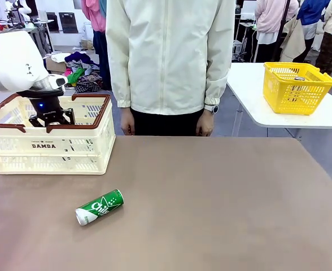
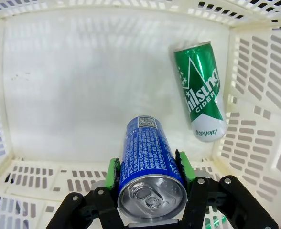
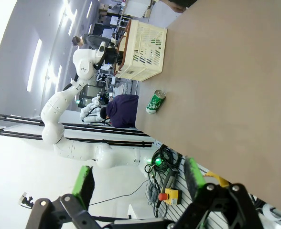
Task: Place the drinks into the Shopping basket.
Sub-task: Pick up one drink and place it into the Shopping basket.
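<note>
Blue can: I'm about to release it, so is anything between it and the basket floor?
Nothing visible does. The left hand grips the blue can inside the Shopping basket, and the floor ahead of it is bare. A green can lies off to one side by a wall, apart from it.

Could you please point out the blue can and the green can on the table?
blue can [image 2: 147, 152]: left wrist view, printed side.
green can on the table [image 1: 100, 207]: front view, label.

The brown table [image 1: 222, 203] bears the Shopping basket [image 1: 47, 148] far left and a green can [image 1: 99, 207] on its side near left.
</note>
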Motion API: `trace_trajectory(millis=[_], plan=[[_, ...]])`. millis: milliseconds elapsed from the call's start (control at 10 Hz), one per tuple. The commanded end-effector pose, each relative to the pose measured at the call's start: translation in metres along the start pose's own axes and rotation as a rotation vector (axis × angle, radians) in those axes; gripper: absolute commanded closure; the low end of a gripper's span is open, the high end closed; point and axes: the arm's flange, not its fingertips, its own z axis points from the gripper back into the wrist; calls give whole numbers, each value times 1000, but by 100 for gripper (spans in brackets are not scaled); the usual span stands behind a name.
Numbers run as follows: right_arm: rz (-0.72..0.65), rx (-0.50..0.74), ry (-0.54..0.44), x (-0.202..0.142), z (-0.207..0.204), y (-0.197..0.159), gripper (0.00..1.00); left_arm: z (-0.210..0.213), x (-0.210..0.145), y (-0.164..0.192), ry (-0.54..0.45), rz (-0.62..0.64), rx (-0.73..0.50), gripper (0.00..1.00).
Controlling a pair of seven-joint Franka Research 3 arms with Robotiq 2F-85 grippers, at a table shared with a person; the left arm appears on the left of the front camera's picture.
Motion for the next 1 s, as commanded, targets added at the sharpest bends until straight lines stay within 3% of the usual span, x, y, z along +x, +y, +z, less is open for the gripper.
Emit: trace_trajectory(millis=[0,100,200,300,400,900], plan=[[-4,12,-12,3,0,6,0,5,7,-4,24,12,21,100],[-4,12,-12,3,0,6,0,4,6,-5,30,9,24,100],[-4,12,-12,3,0,6,0,5,6,-5,32,11,26,92],[-4,12,-12,3,0,6,0,5,6,-5,33,14,31,40],[-4,12,-12,3,0,6,0,7,6,-5,31,15,22,0],[-4,12,-12,3,0,6,0,18,-1,-5,-7,11,16,0]])
